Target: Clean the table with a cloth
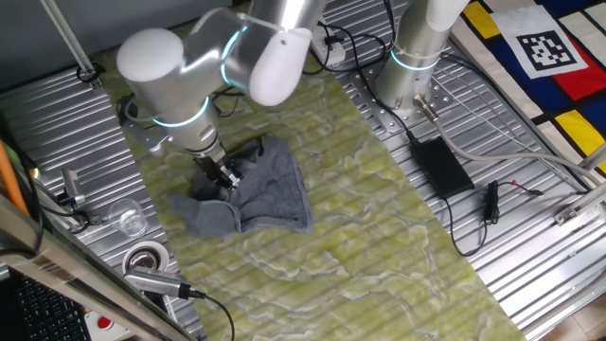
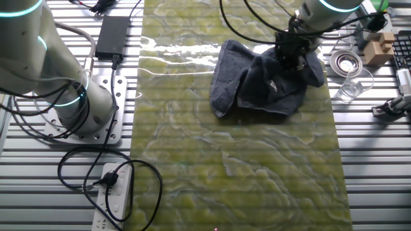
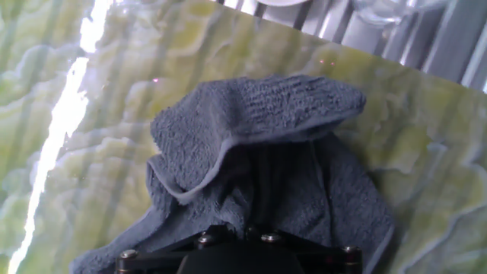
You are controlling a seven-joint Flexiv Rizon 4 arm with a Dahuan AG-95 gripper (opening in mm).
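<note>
The blue-grey cloth (image 1: 270,194) lies bunched on the yellow-green marbled table (image 1: 379,246), near its far-left edge. My gripper (image 1: 225,178) points down into the cloth's left part, and the fabric gathers up around the fingers. In the other fixed view the gripper (image 2: 292,59) sits on the cloth's (image 2: 257,83) upper right part, on the table (image 2: 225,167). In the hand view the cloth (image 3: 259,144) folds up toward the gripper (image 3: 247,232) over the table (image 3: 91,198). The fingertips are buried in fabric. The jaws look shut on the cloth.
A clear glass (image 1: 130,218) and a tape roll (image 1: 145,258) stand on the ribbed metal panel just beside the cloth. A second arm's base (image 1: 412,66), a black power brick (image 1: 440,166) and cables lie on the far side. A power strip (image 2: 112,192) lies by that base.
</note>
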